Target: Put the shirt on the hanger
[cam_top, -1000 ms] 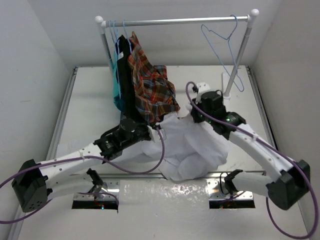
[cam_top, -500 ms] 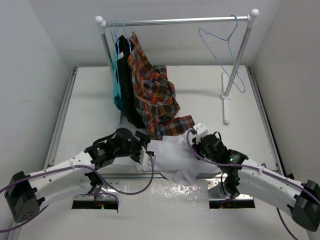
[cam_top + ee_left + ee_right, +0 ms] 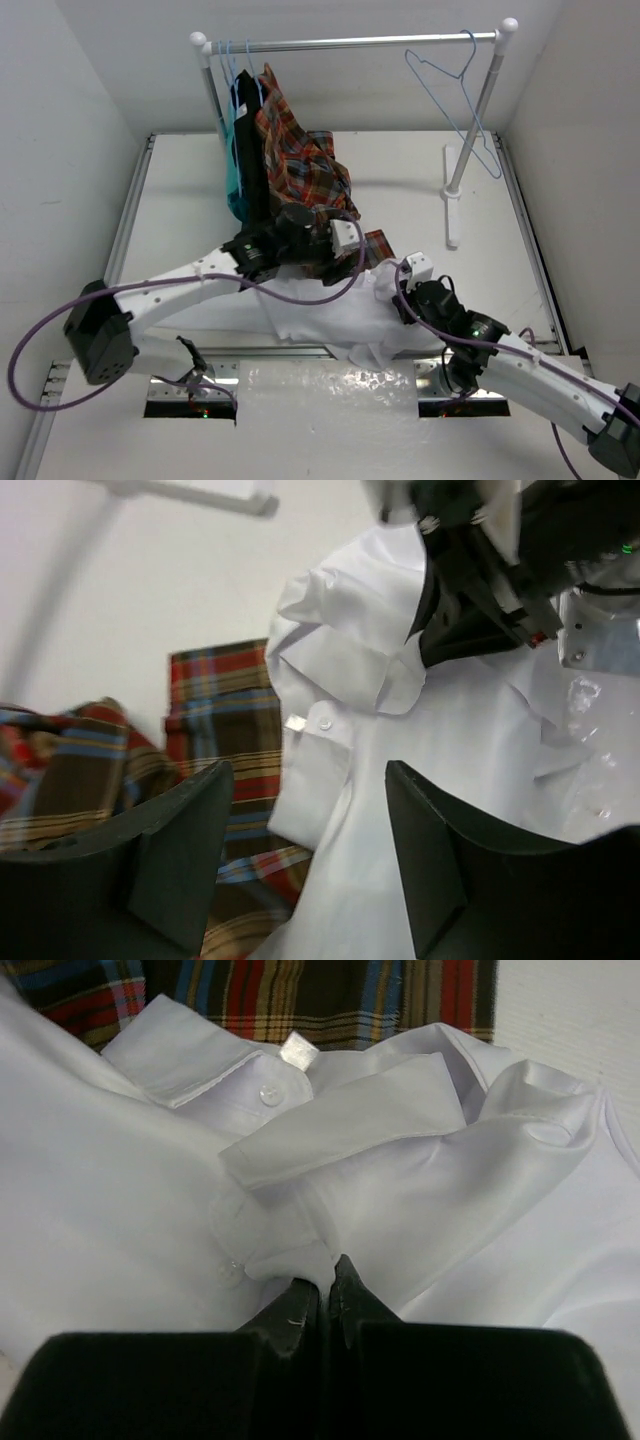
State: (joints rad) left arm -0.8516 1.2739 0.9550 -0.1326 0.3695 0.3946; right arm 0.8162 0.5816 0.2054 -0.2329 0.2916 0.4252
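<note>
Cloth is held at one point only. My right gripper (image 3: pixel 322 1288) is pinched tight on a thin fold of the shirt (image 3: pixel 330 315) just under the collar. My left gripper (image 3: pixel 307 770) hovers over the collar, jaws wide, with nothing between them. The shirt lies crumpled on the table (image 3: pixel 190 200) at the near edge, its collar end against the tail of the plaid shirt (image 3: pixel 305 180). The hanger (image 3: pixel 450 95) hangs bare at the right end of the rail (image 3: pixel 350 42), well apart from the shirt.

My worry is that so small a pinch could slip if I lift. One hold would also leave the shirt hanging bunched, its neck shut to the wire. A lift might drag the plaid tail along, and a nudge would set the hanger swinging.
</note>
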